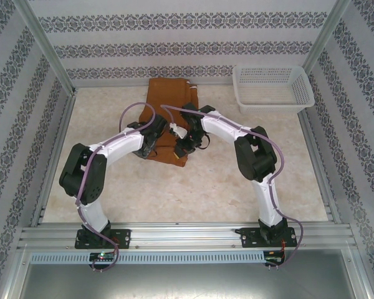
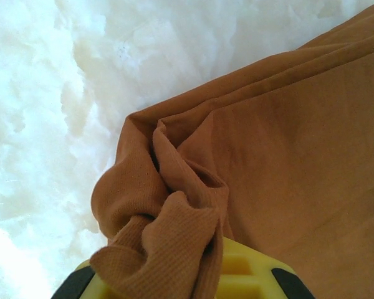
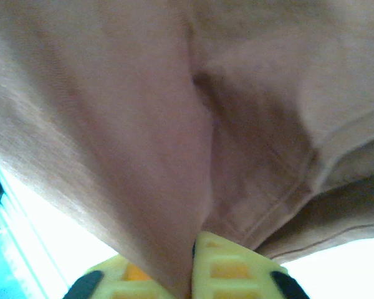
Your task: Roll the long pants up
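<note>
Barely begun, we judge: left end effector [image 2: 181,274] and right end effector [image 3: 192,265] each clamp the near hem of the rust-brown cloth long pants [image 1: 172,99], otherwise flat on the pale tabletop [image 1: 237,180].

The left arm [image 1: 90,171] rises from its base at the near left. It bends at a raised elbow and sends its forearm far and to the right, toward the middle. The right arm [image 1: 257,159] mirrors it from the near right, with its elbow high and its forearm reaching far and to the left. The two wrists tip downward close together, just apart.

The left gripper [image 1: 151,147] points down. Its yellow fingers [image 2: 252,271] are closed on a bunched fold of the long pants [image 2: 287,174]. The right gripper [image 1: 186,145] also points down. Its yellow fingers [image 3: 230,268] are drawn almost together, with a layer of the cloth pinched between them.
</note>
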